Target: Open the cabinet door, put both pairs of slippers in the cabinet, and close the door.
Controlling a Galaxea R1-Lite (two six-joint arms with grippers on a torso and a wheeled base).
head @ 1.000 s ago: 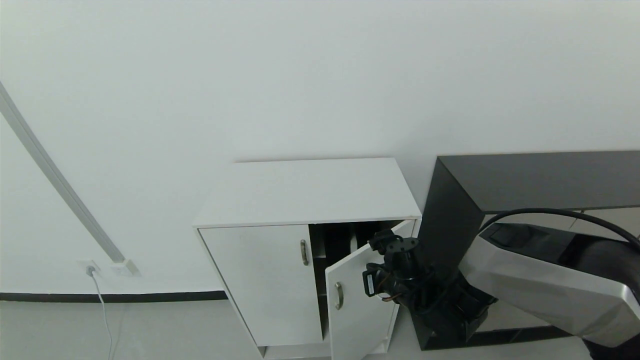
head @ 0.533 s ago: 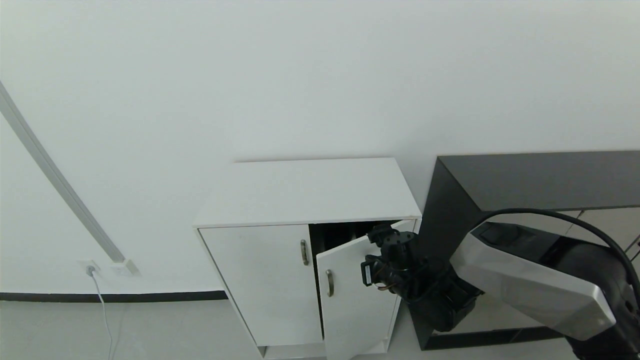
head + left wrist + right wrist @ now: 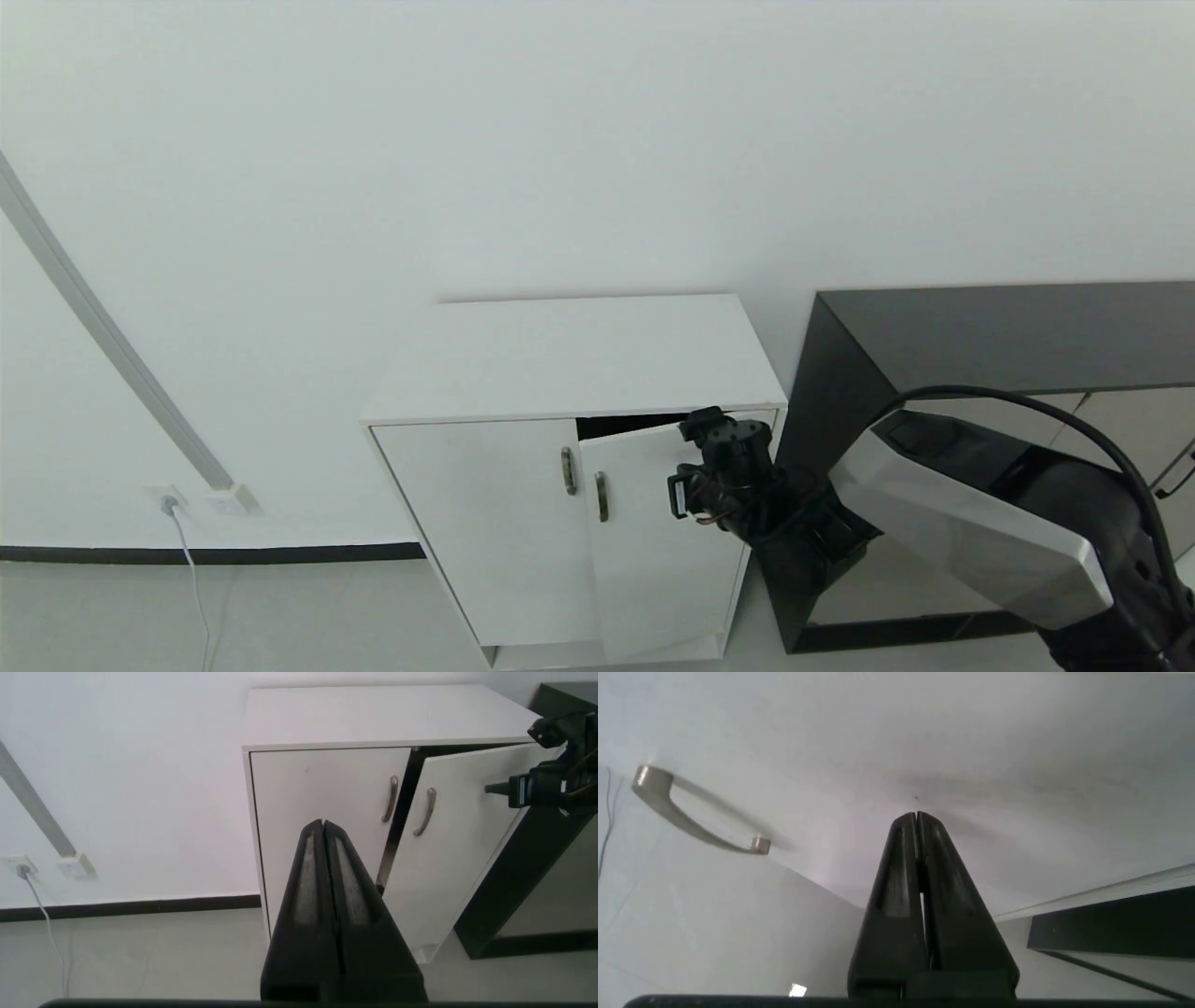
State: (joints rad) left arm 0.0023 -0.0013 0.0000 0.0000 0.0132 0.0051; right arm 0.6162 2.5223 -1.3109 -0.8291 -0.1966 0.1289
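A white two-door cabinet point(image 3: 569, 359) stands against the wall. Its left door point(image 3: 490, 523) is shut. Its right door point(image 3: 658, 532) is a narrow crack from shut, with a dark gap along its top edge. My right gripper point(image 3: 919, 826) is shut, its tip against the outer face of that door, near the door's metal handle point(image 3: 696, 821). In the head view the right wrist point(image 3: 724, 476) sits at the door's upper right corner. My left gripper point(image 3: 323, 835) is shut on nothing and hangs well back from the cabinet point(image 3: 374, 812), facing its doors. The inside of the cabinet is hidden.
A tall black cabinet point(image 3: 934, 373) stands directly right of the white one, close to my right arm. A wall socket with a white cable point(image 3: 173, 509) is at the lower left. Grey floor point(image 3: 233, 616) lies free in front of the left door.
My right gripper has pushed the right door from wide ajar to almost shut. The dark opening between the doors has narrowed to a slit. The left arm has not moved.
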